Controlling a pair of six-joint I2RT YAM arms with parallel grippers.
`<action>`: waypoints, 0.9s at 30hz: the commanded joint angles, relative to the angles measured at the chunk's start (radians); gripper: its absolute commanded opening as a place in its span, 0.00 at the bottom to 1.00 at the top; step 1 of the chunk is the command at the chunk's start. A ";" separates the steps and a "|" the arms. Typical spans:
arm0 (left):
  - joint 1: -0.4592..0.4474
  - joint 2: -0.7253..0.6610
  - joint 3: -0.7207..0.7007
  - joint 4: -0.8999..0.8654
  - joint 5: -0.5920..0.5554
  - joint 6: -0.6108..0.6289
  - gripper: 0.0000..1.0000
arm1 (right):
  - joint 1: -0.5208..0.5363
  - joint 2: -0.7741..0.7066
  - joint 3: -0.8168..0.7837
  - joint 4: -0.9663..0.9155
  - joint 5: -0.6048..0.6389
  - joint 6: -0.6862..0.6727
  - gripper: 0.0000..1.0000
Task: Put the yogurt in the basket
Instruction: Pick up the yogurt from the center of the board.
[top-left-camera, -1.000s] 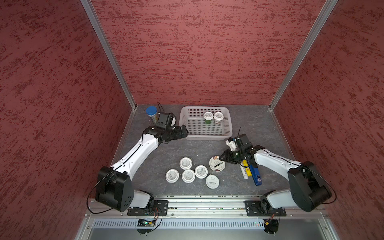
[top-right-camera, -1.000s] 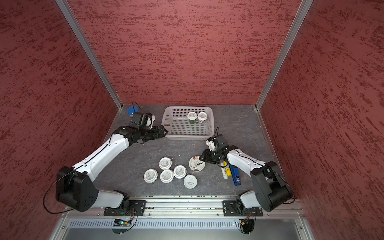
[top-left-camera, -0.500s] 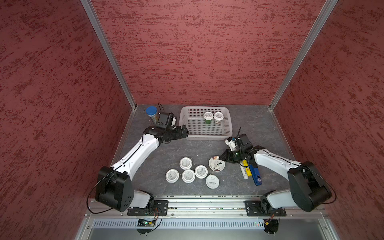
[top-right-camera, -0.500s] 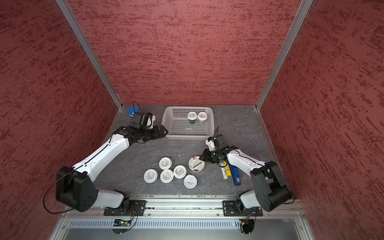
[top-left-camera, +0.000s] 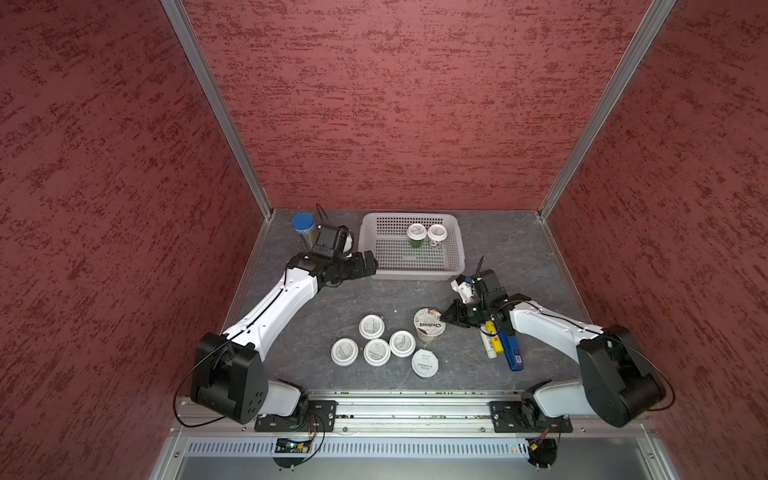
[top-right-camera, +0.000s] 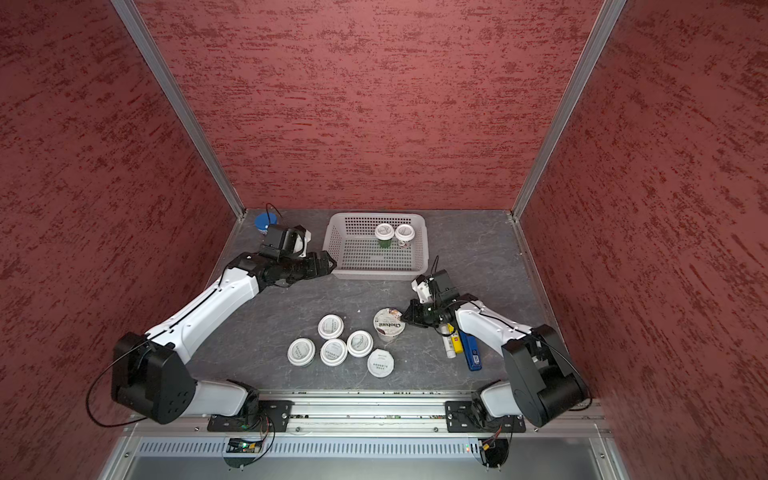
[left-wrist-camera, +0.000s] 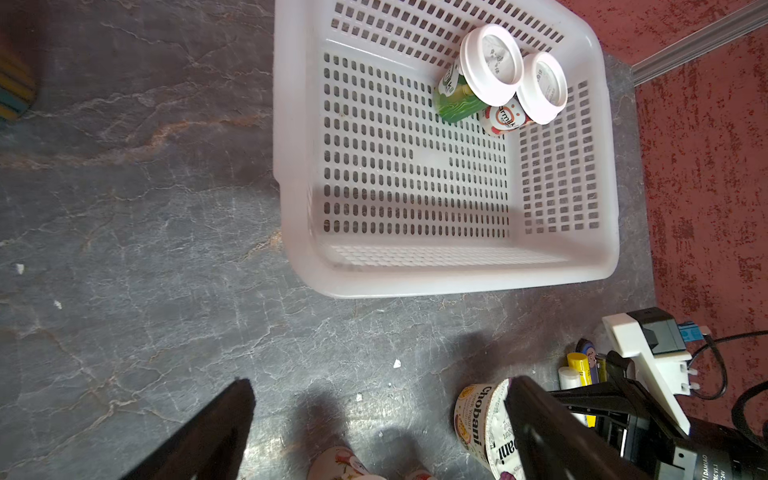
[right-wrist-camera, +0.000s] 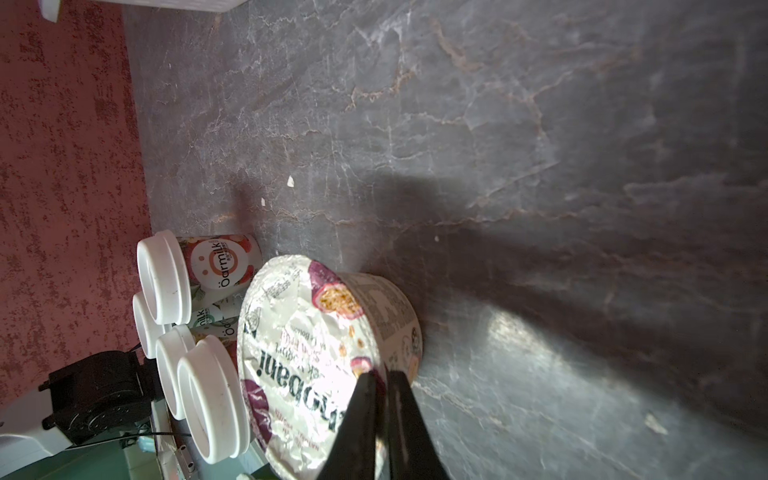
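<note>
Right wrist view: the right fingers (right-wrist-camera: 359, 419) are seen pinched together on the rim of the Chobani cup (right-wrist-camera: 316, 332), which sits on the counter (right-wrist-camera: 540, 166) in front of the basket (top-left-camera: 409, 274). Two white-lidded cups (top-left-camera: 417, 231) are held inside the basket, toward its far wall. Five more lidded cups (top-left-camera: 376, 351) are clustered well in front of it. The left fingers (left-wrist-camera: 208, 436) are spread apart, empty, just beside the basket's near left corner.

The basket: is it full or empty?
Nearly empty. The basket holds only a green cup and a red-printed cup, both white-lidded, side by side in one corner; the rest of its mesh floor is bare.
</note>
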 joint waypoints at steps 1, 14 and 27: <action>-0.005 -0.005 -0.013 0.015 -0.003 0.010 0.98 | -0.008 -0.028 -0.010 0.021 -0.001 0.011 0.10; -0.009 -0.011 -0.008 0.006 -0.014 0.010 0.99 | -0.007 -0.091 0.013 -0.005 0.008 0.043 0.05; 0.004 -0.033 0.017 -0.027 -0.018 0.020 0.99 | 0.005 -0.039 0.386 -0.221 0.055 -0.036 0.04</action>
